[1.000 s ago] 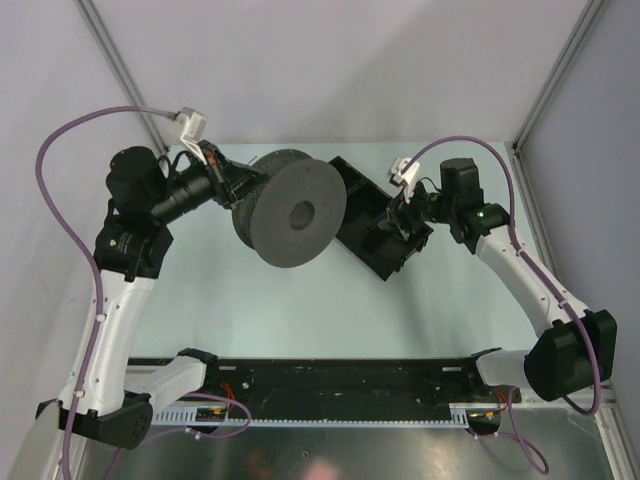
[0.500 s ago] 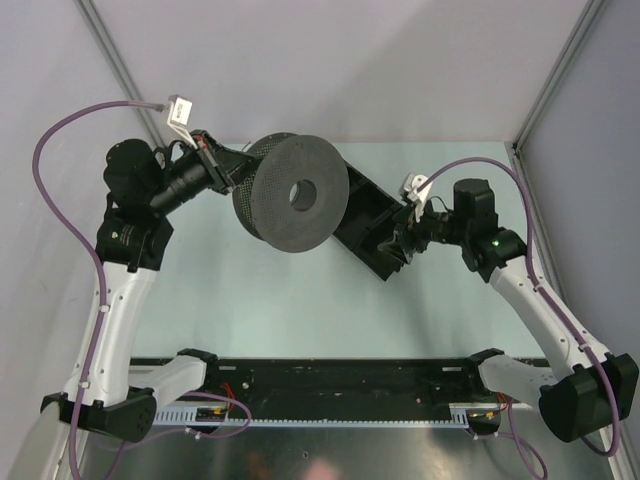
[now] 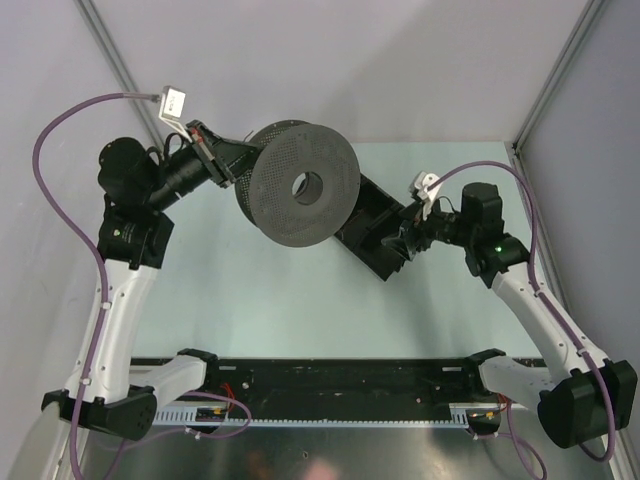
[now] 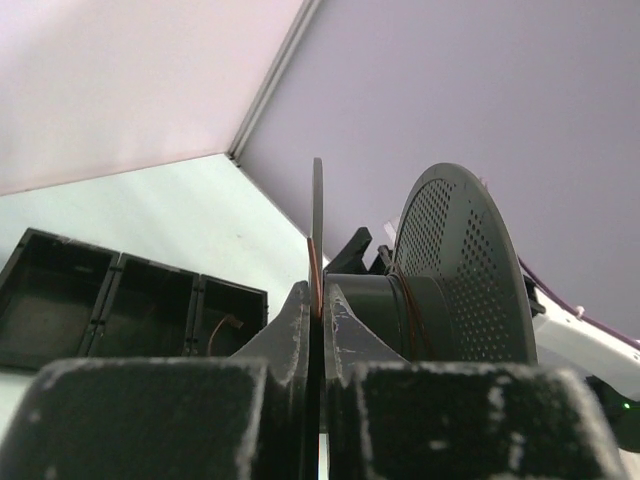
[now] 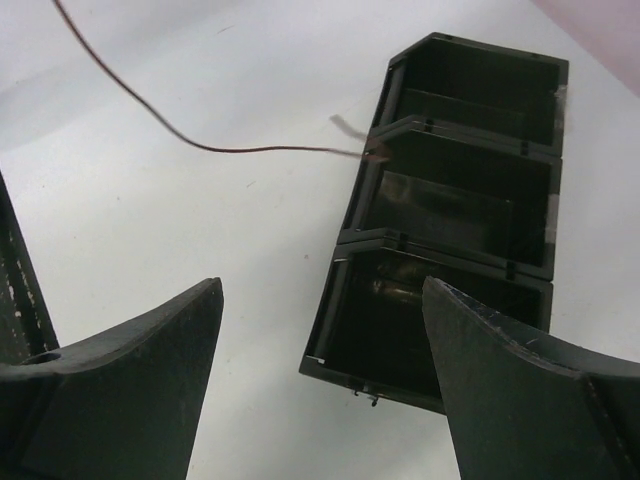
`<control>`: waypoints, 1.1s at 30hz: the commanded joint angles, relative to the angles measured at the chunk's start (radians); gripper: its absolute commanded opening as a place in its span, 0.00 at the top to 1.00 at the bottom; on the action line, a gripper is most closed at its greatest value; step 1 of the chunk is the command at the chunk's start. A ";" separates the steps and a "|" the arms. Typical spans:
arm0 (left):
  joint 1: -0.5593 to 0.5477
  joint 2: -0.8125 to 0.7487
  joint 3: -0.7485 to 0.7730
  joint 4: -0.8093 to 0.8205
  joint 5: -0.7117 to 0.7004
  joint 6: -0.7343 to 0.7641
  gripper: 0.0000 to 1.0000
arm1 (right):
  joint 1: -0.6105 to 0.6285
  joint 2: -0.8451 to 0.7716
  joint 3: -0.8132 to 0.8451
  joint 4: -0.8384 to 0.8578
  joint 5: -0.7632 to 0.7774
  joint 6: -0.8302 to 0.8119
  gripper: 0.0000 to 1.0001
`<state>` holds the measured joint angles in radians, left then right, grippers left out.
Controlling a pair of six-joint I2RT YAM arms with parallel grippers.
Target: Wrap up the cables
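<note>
Cable [image 5: 250, 151] slack, end toward tray [image 5: 500, 50]

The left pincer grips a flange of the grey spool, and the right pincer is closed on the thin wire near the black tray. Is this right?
Not quite. The right wrist view shows the right pincer open and holding nothing; the thin wire runs untouched beyond it. The rest stands.

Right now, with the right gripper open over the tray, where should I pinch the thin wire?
I'd pinch the thin wire on its straight stretch over the table, just short of the compartment tray wall its end reaches. Come from above with the right gripper, jaws either side, crosswise to it: that stretch is straight and unobstructed, unlike the curve farther back.
</note>
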<state>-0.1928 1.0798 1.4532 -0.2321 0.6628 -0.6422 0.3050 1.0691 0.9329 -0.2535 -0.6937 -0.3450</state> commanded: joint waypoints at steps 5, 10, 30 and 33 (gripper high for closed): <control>-0.007 -0.010 0.010 0.170 0.111 -0.062 1.00 | -0.010 0.002 -0.002 0.124 -0.043 0.054 0.14; -0.007 -0.019 0.013 0.180 0.109 -0.064 1.00 | 0.039 0.043 -0.002 0.214 -0.020 0.139 0.14; -0.073 0.003 0.014 0.205 0.084 -0.067 1.00 | 0.190 0.248 -0.010 0.452 0.297 0.283 0.11; -0.080 0.004 0.012 0.209 0.083 -0.066 1.00 | 0.213 0.287 -0.010 0.465 0.300 0.292 0.13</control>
<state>-0.2600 1.0904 1.4521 -0.1127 0.7628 -0.6815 0.4915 1.3186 0.9295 0.1383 -0.4324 -0.0769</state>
